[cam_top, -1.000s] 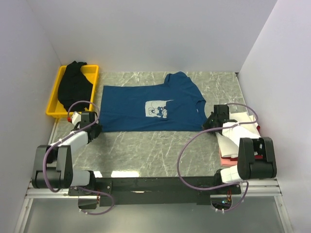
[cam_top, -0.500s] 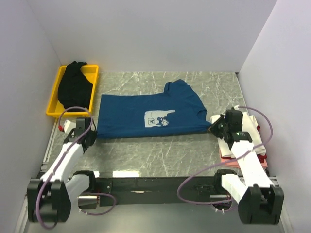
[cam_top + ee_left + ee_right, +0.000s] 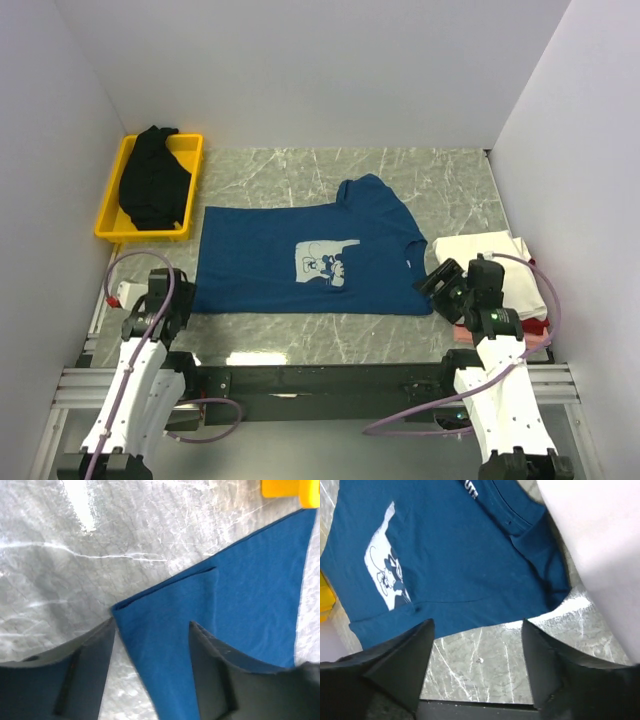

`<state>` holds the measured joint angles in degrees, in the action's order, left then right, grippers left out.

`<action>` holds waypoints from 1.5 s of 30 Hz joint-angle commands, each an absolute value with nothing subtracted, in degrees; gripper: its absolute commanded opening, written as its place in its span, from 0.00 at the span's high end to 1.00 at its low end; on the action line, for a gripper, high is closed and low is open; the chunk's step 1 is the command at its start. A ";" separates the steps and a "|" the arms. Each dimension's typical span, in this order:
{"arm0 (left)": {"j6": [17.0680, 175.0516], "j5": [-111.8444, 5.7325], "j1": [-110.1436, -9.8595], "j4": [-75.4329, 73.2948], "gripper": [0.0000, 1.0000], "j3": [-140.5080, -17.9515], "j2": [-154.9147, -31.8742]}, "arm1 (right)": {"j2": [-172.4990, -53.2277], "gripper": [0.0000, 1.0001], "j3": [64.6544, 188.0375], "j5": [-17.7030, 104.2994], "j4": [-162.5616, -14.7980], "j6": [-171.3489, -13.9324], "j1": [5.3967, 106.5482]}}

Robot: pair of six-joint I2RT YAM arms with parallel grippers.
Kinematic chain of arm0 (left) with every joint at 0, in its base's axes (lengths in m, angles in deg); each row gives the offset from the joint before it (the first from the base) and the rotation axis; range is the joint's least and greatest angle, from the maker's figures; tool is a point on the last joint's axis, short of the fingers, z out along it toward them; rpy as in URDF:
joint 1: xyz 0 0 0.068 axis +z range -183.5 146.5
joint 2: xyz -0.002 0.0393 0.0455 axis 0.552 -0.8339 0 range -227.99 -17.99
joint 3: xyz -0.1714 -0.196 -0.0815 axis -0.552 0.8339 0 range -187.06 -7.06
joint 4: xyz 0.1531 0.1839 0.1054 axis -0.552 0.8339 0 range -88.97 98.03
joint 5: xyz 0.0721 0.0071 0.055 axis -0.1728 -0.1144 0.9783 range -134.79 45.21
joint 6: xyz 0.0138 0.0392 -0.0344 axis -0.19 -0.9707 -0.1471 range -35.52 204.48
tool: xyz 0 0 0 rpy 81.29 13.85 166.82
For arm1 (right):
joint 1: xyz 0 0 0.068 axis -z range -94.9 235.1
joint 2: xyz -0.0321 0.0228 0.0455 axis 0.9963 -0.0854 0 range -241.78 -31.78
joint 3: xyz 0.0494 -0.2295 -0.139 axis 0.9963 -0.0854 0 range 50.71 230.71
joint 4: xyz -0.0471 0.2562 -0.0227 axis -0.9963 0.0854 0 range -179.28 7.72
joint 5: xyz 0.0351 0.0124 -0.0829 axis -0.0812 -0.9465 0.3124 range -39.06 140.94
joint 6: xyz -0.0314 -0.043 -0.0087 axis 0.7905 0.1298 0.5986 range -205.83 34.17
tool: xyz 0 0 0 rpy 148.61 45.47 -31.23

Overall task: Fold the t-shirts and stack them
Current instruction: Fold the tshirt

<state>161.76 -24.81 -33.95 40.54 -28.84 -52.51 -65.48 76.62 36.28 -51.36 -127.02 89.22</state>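
The dark blue t-shirt [image 3: 300, 255] lies flat on the marble table, its pale mouse print [image 3: 322, 262] facing up. My left gripper [image 3: 176, 305] stands open at the shirt's near left corner. In the left wrist view that blue corner [image 3: 165, 630] lies loose between the spread fingers [image 3: 95, 655] of my left gripper [image 3: 152, 626]. My right gripper [image 3: 441, 286] is open just off the shirt's near right edge. In the right wrist view my right gripper [image 3: 476, 626] has bare marble between its fingers and the blue shirt [image 3: 450, 555] beyond. A black t-shirt [image 3: 152, 180] fills the yellow tray [image 3: 110, 218].
A stack of folded shirts sits at the right, white on top [image 3: 490, 255], with a pink and red edge [image 3: 540, 338] below. The white fold [image 3: 600, 540] is close to my right gripper. Walls enclose the table on three sides. The black base rail [image 3: 330, 378] runs along the near edge.
Both arms pulled back toward the near edge, drawing the blue shirt closer. Both grippers then opened and let the shirt go.
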 commanded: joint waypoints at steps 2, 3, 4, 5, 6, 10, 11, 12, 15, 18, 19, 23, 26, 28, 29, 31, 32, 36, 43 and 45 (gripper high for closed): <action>162.36 -23.70 -33.68 42.43 0.31 -30.96 -50.33 | -64.39 0.20 79.45 37.23 -48.67 -125.48 89.58; 161.48 -23.09 -33.68 42.08 0.31 -32.79 -50.42 | -64.65 0.19 81.11 37.23 -48.76 -125.12 89.58; 158.60 -23.00 -33.68 39.90 0.31 -33.77 -50.77 | -65.18 0.19 81.82 36.71 -50.24 -125.03 89.58; 157.01 -23.00 -33.76 38.58 0.31 -35.78 -52.08 | -65.44 0.19 82.43 34.96 -52.08 -123.98 89.58; 155.60 -23.00 -33.68 37.35 0.31 -37.02 -53.22 | -65.88 0.19 83.57 33.81 -53.92 -123.71 89.58; 147.17 -23.79 -33.76 32.16 0.33 -44.92 -63.14 | -74.19 0.21 89.02 34.14 -61.49 -121.87 89.32; 145.67 -24.22 -33.68 31.19 0.34 -48.42 -68.56 | -76.32 0.23 90.34 34.67 -62.37 -120.99 88.88; 143.82 -24.58 -33.68 30.83 0.36 -50.46 -71.40 | -80.78 0.24 92.87 34.94 -63.34 -120.55 88.70; 140.04 -26.42 -33.76 29.87 0.45 -57.14 -81.16 | -89.57 0.32 97.71 35.82 -66.59 -119.49 87.83; 138.71 -26.08 -34.73 29.95 0.55 -61.11 -87.41 | -95.75 0.37 102.37 36.17 -69.41 -118.70 85.38; 138.80 -24.86 -35.34 30.30 0.55 -62.24 -89.34 | -99.68 0.37 103.70 37.74 -69.41 -118.18 83.80; 138.45 -24.75 -35.96 27.76 0.54 -64.18 -93.55 | -110.07 0.37 112.64 42.94 -70.46 -117.29 79.31; 137.92 -21.88 -37.54 29.50 0.54 -69.69 -100.04 | -118.86 0.39 120.46 43.81 -70.03 -116.07 77.54; 136.61 -20.37 -38.77 31.78 0.54 -74.70 -105.75 | -125.10 0.39 124.26 44.52 -69.50 -115.10 77.10; 136.43 -19.23 -38.95 32.32 0.55 -76.22 -107.53 | -126.86 0.40 127.67 44.26 -69.50 -114.75 77.10; 134.93 -19.13 -39.30 32.50 0.55 -78.59 -110.61 | -132.40 0.40 131.29 44.34 -69.24 -114.22 77.19; 134.49 -19.13 -39.30 32.33 0.56 -80.69 -113.41 | -134.24 0.40 132.96 44.35 -69.06 -113.61 77.10; 131.95 -18.61 -39.65 33.03 0.56 -86.76 -120.46 | -144.34 0.40 144.82 45.14 -68.10 -112.02 77.19; 128.78 -15.53 -39.74 35.31 0.56 -98.10 -131.87 | -157.37 0.40 160.12 45.05 -65.90 -110.44 77.63; 128.34 -14.83 -39.74 36.62 0.56 -100.30 -133.99 | -160.18 0.40 162.85 44.35 -65.90 -110.61 78.24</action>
<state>130.81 -17.97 -39.55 34.22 -95.70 -132.18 -157.54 158.17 44.15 -66.73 -111.82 77.29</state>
